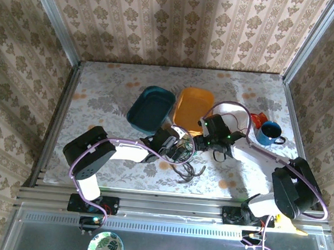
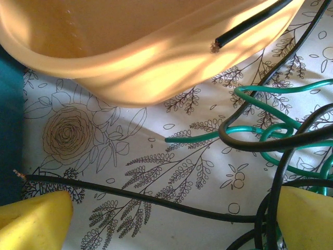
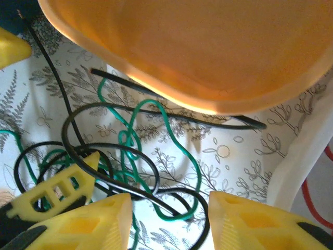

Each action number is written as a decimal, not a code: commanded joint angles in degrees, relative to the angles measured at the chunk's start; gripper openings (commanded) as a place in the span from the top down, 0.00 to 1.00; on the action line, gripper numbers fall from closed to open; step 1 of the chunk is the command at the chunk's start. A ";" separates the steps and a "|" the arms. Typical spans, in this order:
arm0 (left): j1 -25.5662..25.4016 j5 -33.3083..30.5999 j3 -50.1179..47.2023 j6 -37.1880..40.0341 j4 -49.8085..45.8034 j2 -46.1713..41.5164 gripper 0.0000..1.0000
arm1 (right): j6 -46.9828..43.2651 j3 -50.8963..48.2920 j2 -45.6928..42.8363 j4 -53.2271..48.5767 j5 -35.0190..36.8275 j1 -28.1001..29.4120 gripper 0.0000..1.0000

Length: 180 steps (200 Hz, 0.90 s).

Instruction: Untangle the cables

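Left gripper (image 2: 171, 221) is hovering, jaws wide, over the tangled cables (image 2: 208, 136) on the floral surface (image 2: 104, 156); right gripper (image 3: 169, 219), jaws partly parted, is straddling them beside the orange tub (image 3: 208, 47).

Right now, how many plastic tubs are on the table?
3: the teal tub left of centre, the orange tub right beside it, both just beyond the tangled cables, and a white tub to the right of the orange one.

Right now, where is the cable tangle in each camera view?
Top external: cable tangle at centre, on the table just on the near side of the orange tub.
Left wrist: right half, below the orange tub.
Right wrist: lower left, below the orange tub.
Shared landmark: the orange tub.
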 commanded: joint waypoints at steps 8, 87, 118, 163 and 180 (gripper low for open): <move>-0.69 -0.42 0.32 1.23 -2.91 0.26 0.00 | 0.02 0.87 2.54 -3.21 -0.03 0.01 0.57; -0.66 -3.47 0.40 0.11 -2.74 0.61 0.00 | -1.21 -0.47 -8.62 -6.71 3.11 0.19 0.57; -0.70 -3.87 0.49 0.26 -2.62 0.52 0.00 | 0.34 -1.21 -10.15 -13.11 -0.18 0.19 0.57; -0.53 -3.94 0.58 0.29 -2.49 0.74 0.00 | 6.99 -1.58 -8.22 -27.01 -2.77 -0.34 0.57; -0.46 -3.53 0.73 0.39 -2.50 1.07 0.00 | 9.02 -2.85 -9.38 -28.44 -2.43 -0.64 0.57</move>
